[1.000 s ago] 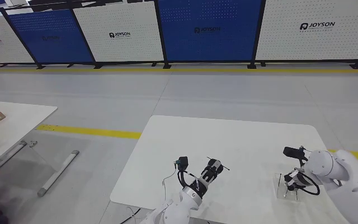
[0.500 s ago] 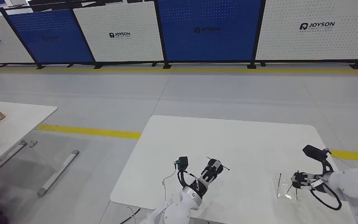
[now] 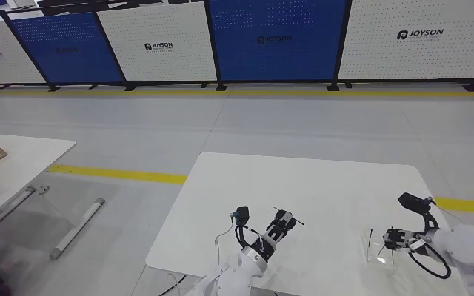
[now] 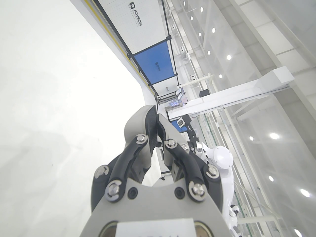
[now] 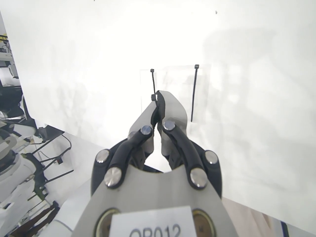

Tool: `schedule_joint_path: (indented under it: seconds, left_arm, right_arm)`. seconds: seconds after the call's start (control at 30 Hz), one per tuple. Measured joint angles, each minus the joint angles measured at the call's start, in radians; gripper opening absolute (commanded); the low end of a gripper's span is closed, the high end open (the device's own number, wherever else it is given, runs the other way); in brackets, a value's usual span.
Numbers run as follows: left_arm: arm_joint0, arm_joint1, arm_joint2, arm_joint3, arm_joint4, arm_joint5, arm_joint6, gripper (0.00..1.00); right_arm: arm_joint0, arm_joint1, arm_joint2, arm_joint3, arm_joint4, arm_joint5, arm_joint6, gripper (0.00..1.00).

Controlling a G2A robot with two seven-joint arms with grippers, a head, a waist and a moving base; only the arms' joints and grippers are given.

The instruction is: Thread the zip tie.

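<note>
White table (image 3: pixel 311 185) gives wide room at mid frame. Near its lower right edge the right gripper (image 3: pixel 390 238) grips a black zip tie (image 5: pixel 153 97); the left gripper (image 3: pixel 285 219), lower centre, clamps a second zip tie (image 3: pixel 300 220).

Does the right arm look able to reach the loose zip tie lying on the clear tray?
Likely yes: the loose zip tie lies bare beside the right end effector, nothing between. But it is shut, seemingly on a second tie, so it must open first.
</note>
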Motion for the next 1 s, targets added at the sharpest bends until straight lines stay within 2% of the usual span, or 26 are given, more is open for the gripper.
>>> schedule_joint_path:
  seconds: [0.1, 0.27, 0.33, 0.37, 0.77, 0.9, 1.0]
  left_arm:
    - [0.000, 0.000, 0.000, 0.000, 0.000, 0.000, 0.000, 0.00]
    - [0.000, 0.000, 0.000, 0.000, 0.000, 0.000, 0.000, 0.00]
    - [0.000, 0.000, 0.000, 0.000, 0.000, 0.000, 0.000, 0.00]
    - [0.000, 0.000, 0.000, 0.000, 0.000, 0.000, 0.000, 0.00]
    - [0.000, 0.000, 0.000, 0.000, 0.000, 0.000, 0.000, 0.00]
    - [0.000, 0.000, 0.000, 0.000, 0.000, 0.000, 0.000, 0.00]
    - [0.000, 0.000, 0.000, 0.000, 0.000, 0.000, 0.000, 0.00]
  right_arm:
    - [-0.051, 0.000, 0.014, -0.072, -0.025, 0.013, -0.070, 0.00]
    - [-0.220, -0.005, 0.104, -0.221, -0.028, 0.012, -0.282, 0.00]
    - [-0.294, -0.013, 0.133, -0.266, -0.018, 0.012, -0.380, 0.00]
    - [-0.312, -0.014, 0.138, -0.272, -0.015, 0.012, -0.408, 0.00]
    - [-0.312, -0.016, 0.138, -0.271, -0.016, 0.012, -0.413, 0.00]
    - [-0.353, -0.028, 0.156, -0.285, 0.086, -0.039, -0.528, 0.00]
    - [-0.420, -0.036, 0.175, -0.318, 0.158, -0.098, -0.631, 0.00]
